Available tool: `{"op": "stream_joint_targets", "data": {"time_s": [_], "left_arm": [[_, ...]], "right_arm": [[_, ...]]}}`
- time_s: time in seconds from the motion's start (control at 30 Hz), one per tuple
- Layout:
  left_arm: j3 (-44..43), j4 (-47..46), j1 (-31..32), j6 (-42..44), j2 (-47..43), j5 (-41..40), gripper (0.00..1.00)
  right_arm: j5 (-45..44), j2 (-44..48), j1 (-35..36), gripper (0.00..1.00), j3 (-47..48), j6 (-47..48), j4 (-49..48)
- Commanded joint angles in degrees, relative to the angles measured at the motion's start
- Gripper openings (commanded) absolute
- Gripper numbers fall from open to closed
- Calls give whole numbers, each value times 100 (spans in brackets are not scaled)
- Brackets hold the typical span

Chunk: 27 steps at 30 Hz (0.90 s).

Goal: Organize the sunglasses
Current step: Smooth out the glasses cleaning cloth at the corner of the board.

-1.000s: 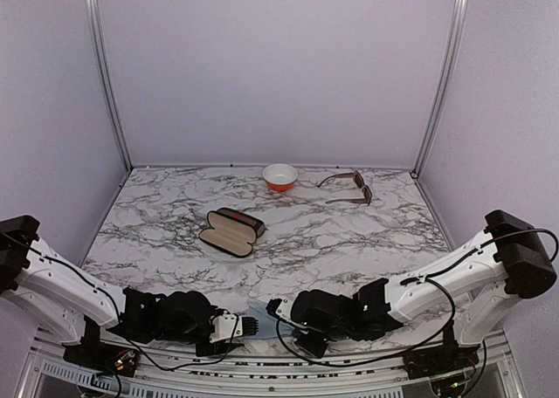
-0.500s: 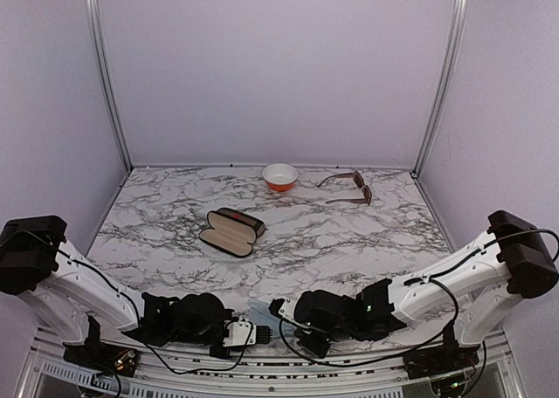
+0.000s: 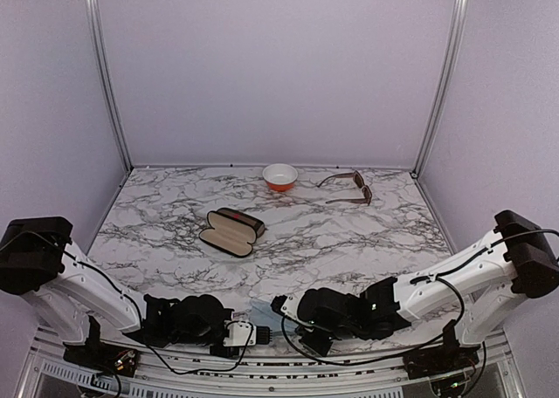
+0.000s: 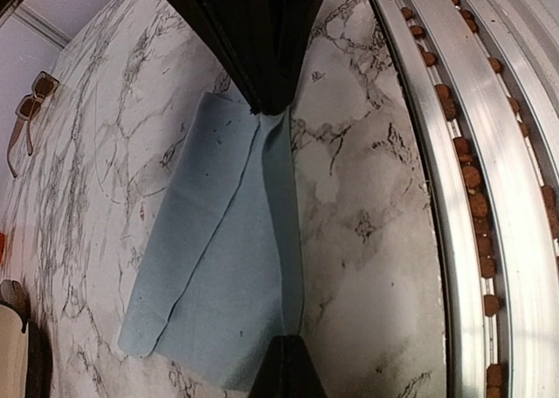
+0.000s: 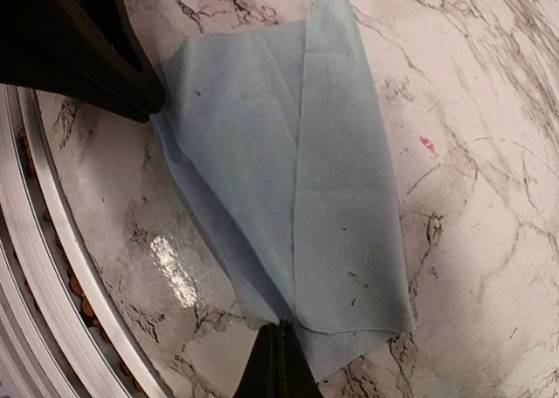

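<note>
Top external view: a white marble-patterned table point(image 3: 349, 241) with grey veining carries a small round bowl point(image 3: 279, 177), orange outside and white inside, at its far edge. The brown sunglasses point(image 3: 348, 188), thick-framed with squarish lenses and their arms unfolded, lie just right of the bowl. An oblong hard case point(image 3: 231, 232) lies open nearer than the bowl and to its left, dark outside with a tan lining. A thin, soft blue cloth point(image 3: 259, 312) lies well nearer than the bowl, at the table's near edge.

The left gripper point(image 3: 259, 335) is closed on the cloth. In the left wrist view its black fingers point(image 4: 253, 40) meet a raised fold that runs from their closed tips to the right gripper. The right gripper point(image 3: 278, 307) is also closed on the cloth. In the right wrist view the cloth's lifted edge meets both of its black fingers point(image 5: 79, 49), and one corner is folded over.
</note>
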<state>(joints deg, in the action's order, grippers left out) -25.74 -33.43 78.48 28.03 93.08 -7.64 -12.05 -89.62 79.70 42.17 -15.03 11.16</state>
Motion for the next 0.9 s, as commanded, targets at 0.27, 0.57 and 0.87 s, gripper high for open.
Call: {"op": "stream_joint_targets", "data": {"time_s": [0.27, 0.57, 0.87], "left_arm": [[1, -93, 9, -449, -583, 40, 0], [-277, 695, -17, -707, -1553, -90, 0], [-750, 1689, -1, -826, -2409, -64, 0]], "right_arm": [[-244, 639, -145, 0, 99, -95, 141], [-259, 1063, -148, 0, 388, 49, 395], [104, 1739, -154, 0, 570, 228, 535]]}}
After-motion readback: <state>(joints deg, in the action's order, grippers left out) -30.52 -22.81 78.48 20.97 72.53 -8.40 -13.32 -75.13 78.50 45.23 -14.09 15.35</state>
